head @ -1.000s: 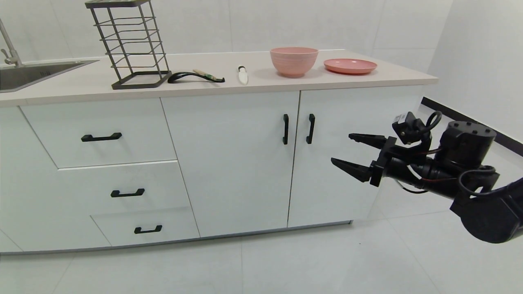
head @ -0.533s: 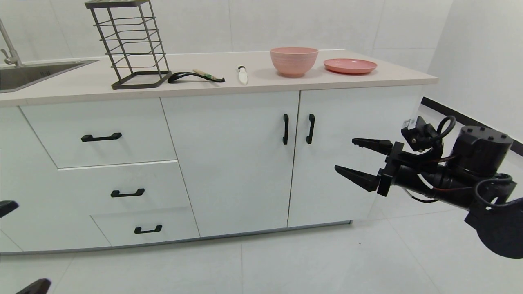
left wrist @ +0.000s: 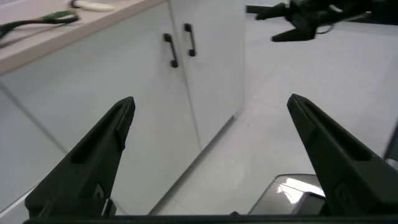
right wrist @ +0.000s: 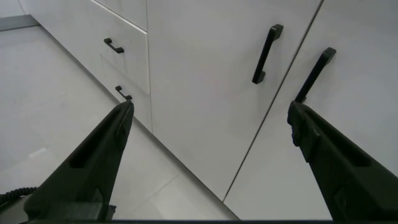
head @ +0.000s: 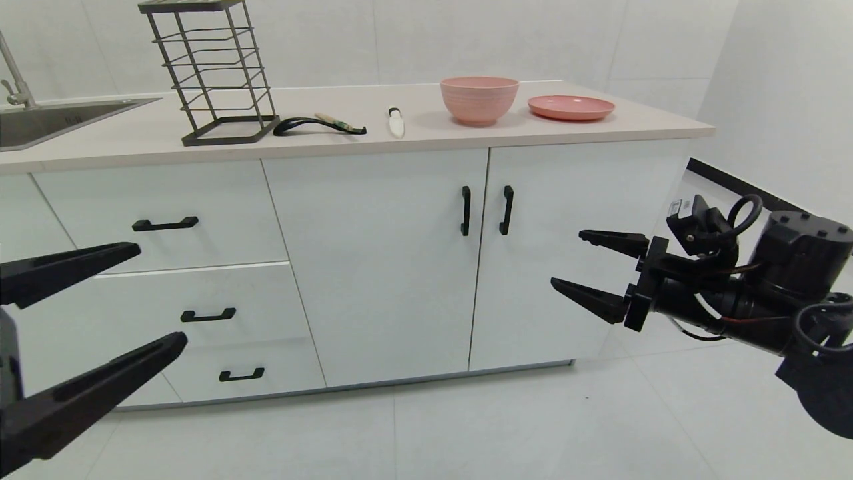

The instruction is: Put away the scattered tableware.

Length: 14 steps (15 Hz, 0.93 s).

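Desk [head: 100,141] w/ 1 pink bowl [head: 480,100], 1 pink plate [head: 571,107], 1 wire rack [head: 216,73], 1 black ladle [head: 300,124], 1 white knife [head: 396,122] | L gripper [head: 160,293], R gripper [head: 568,259] both released, jaws wide.

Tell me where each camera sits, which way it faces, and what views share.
Head view: on the robot's head, facing forward and down at the counter with pink bowl and pink plate; left gripper and right gripper show, both open.
Left wrist view: on the left wrist, facing past its own fingers toward the door handles; right gripper farther off.
Right wrist view: on the right wrist, facing the door handles close up between its own fingers.
Shared: all three show the door handles.
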Motion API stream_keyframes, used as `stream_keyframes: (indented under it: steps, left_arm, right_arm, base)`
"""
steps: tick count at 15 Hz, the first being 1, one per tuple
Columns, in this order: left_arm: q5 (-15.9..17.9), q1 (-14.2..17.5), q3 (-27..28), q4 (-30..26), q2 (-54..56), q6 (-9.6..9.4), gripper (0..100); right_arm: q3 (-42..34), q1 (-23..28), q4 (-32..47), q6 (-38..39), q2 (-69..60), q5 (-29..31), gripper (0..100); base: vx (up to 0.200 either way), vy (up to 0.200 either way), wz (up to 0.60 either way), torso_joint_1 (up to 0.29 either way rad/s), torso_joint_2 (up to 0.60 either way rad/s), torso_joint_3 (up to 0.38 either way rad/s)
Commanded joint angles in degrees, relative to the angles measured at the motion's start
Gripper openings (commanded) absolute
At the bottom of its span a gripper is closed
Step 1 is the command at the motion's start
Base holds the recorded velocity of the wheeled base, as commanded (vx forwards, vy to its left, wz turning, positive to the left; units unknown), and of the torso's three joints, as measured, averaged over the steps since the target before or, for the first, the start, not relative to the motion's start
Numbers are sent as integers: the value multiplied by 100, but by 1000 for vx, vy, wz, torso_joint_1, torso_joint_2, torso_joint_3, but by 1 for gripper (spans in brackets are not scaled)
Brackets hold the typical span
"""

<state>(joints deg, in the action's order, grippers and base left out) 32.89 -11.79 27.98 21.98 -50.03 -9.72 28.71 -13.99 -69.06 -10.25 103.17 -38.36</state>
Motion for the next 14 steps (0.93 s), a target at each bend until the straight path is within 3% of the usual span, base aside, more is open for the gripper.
stream_keyframes:
  steps: [1,4,6,9,11,12,14]
  left_arm:
    - [-2,-676,147,70,-684,14,100]
    - [-11,-1089,401,360,-1580,-74,100]
    - [7,-1247,683,940,-2345,-549,100]
    - [200,-1669,1210,1247,-3171,-874,100]
    - [631,-1722,1377,1652,-3725,-1006,100]
    - [701,-1686,1377,1880,-3944,-1103,100]
    - [701,-1713,1421,1950,-4155,-1120,100]
  right_arm:
    - [-6,-7,-2,-3,-7,-4,100]
    - [-14,-7,-2,-21,10,-4,100]
    - [-6,20,-2,-29,19,-4,100]
    - [-6,64,-2,-38,10,-4,100]
    - [-6,72,-29,-38,10,-4,100]
    - [-41,90,-108,-29,10,-4,100]
    - [-85,107,-187,-29,10,-4,100]
  base:
    - [0,0,0,0,0,0]
    - [0,0,0,0,0,0]
    - [0,0,0,0,0,0]
    - [0,0,0,0,0,0]
    - [0,0,0,0,0,0]
    - [0,0,0,0,0,0]
    - [0,0,0,0,0,0]
